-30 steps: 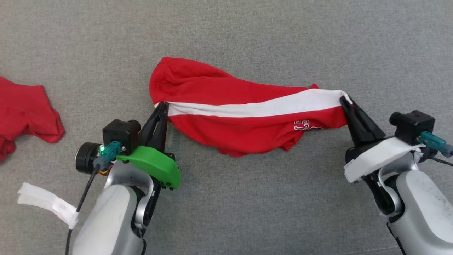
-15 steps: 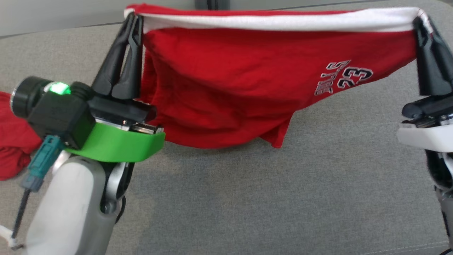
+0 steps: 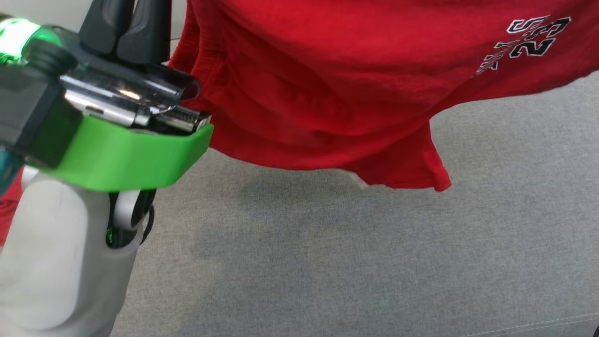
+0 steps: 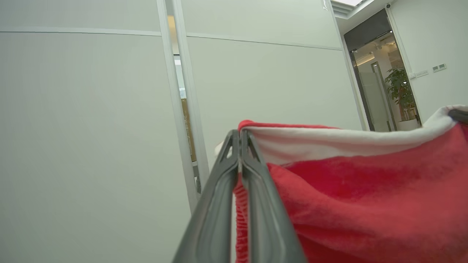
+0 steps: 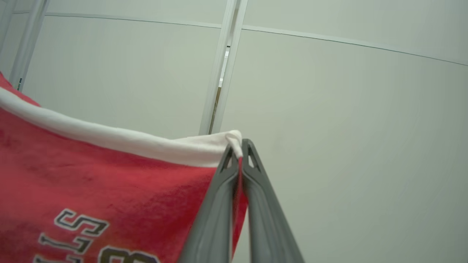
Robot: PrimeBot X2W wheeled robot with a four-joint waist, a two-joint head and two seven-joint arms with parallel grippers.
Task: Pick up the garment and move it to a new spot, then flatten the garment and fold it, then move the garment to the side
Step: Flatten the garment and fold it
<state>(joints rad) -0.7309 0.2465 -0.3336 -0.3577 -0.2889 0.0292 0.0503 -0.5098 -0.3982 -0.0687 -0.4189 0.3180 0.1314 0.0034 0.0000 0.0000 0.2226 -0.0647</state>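
Note:
The garment (image 3: 327, 84) is red with a white band and dark lettering, and it hangs in the air above the grey surface (image 3: 327, 262), its lower edge sagging toward it. My left gripper (image 4: 239, 137) is shut on one end of the white band. Its dark fingers (image 3: 140, 28) rise past the top left of the head view above a green wrist cover. My right gripper (image 5: 239, 146) is shut on the other end of the band, with the garment (image 5: 91, 175) stretching away to its left. The cloth (image 4: 365, 193) spans tautly between both grippers.
A sliver of another red cloth (image 3: 7, 210) lies at the far left behind my left forearm. The grey padded surface stretches wide beneath the hanging garment. Pale wall panels (image 4: 91, 109) and a glass doorway (image 4: 376, 87) stand beyond.
Both shut grippers have lifted the garment from the grey surface high into the air, stretched between them. The head view has shifted as well, and the left gripper now looms much closer.

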